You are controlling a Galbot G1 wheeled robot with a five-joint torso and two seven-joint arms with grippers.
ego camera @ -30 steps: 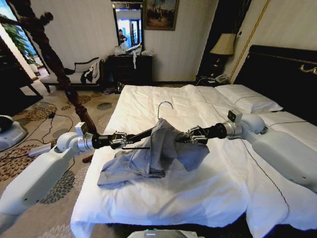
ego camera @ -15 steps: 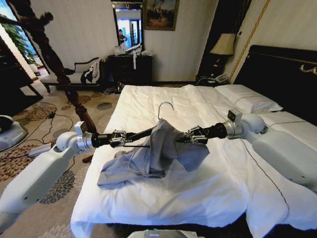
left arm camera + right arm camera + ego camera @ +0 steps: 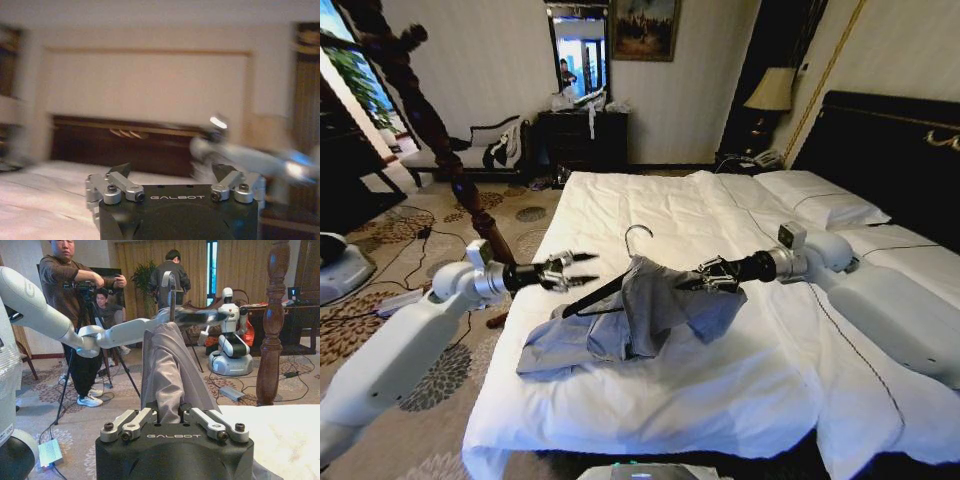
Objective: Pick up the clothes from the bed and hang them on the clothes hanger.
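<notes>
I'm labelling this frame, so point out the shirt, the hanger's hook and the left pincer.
shirt [image 3: 645, 305], head view, on the draped grey-blue fabric.
hanger's hook [image 3: 638, 230], head view, on the curved silver wire.
left pincer [image 3: 582, 268], head view, between its open fingertips.

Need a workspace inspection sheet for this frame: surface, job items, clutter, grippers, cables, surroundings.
Surface: bed, white duvet, rumpled; white pillows by the black headboard.
Job's things: shirt draped over one end of the clothes hanger, lower part heaped on the duvet; the hanger's bare end tilts down toward the left arm, silver hook up.
Clutter: nothing seen on the duvet besides the shirt and hanger.
Grippers: left gripper jaws open, apart from the hanger, above the bed's edge; right gripper shut on the shirt fabric at the hanger's covered end.
Cables: cords trail over the patterned carpet left of the bed.
Surroundings: wooden post, dresser with mirror, bench, bedside lamp; people with a tripod and another robot in the right wrist view.
</notes>
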